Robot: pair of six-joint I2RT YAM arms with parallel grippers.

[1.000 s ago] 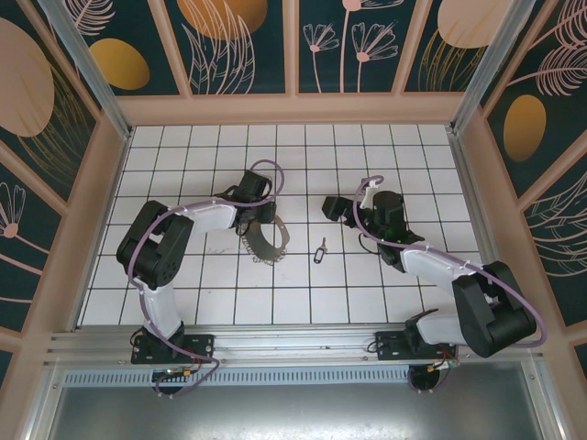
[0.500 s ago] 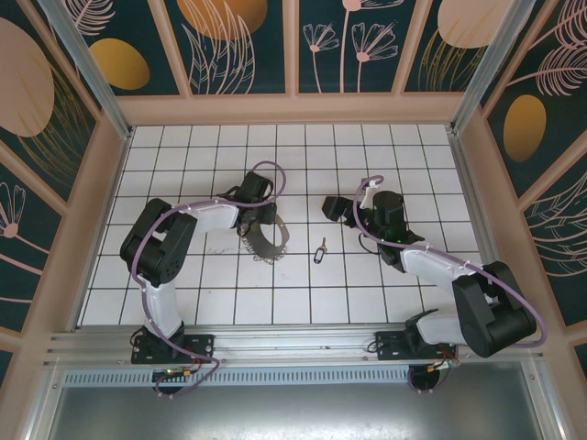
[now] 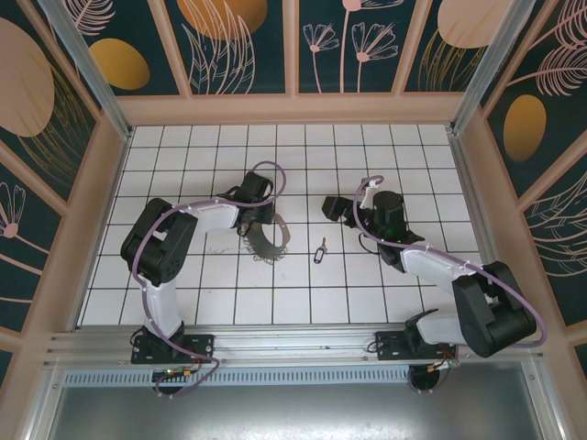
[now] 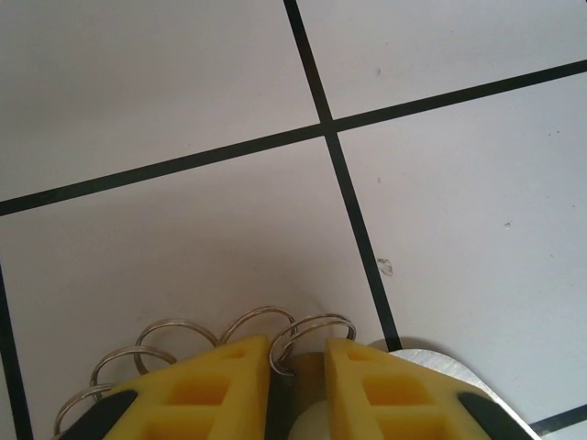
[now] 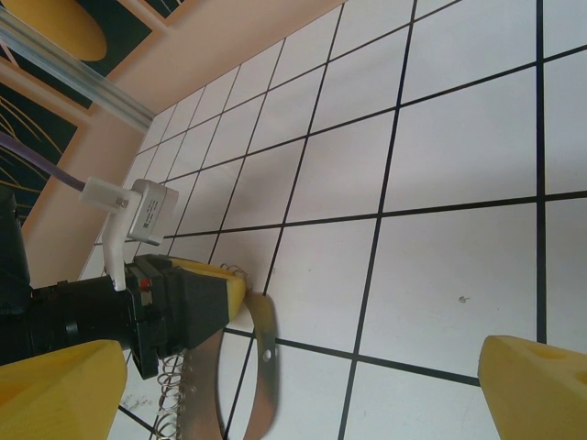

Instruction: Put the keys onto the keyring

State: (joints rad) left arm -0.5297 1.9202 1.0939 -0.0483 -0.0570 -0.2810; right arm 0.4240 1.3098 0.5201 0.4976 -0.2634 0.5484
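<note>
**Top view.** Left gripper [image 3: 260,223] is down at the far edge of the keyring [image 3: 268,241]. The keyring lies flat on the white tiled floor [image 3: 183,147], left of centre. The key [image 3: 319,251] lies alone on the floor just right of the keyring, not touching it, between the 2 arms. Right gripper [image 3: 336,209] sits beyond the key and is apart from it.

**Left wrist view.** The 2 yellow fingers [image 4: 206,385] stand close together with a narrow slit between them. 1 wire loop of the keyring [image 4: 310,324] curls right at the slit, and more loops fan out to the left. Cannot tell whether that loop is pinched or only lies at the tips.

**Right wrist view.** Right gripper [image 5: 298,394] is released: jaws spread wide, nothing between them. Left gripper [image 5: 218,295] is ahead, resting at the keyring [image 5: 261,367].
</note>
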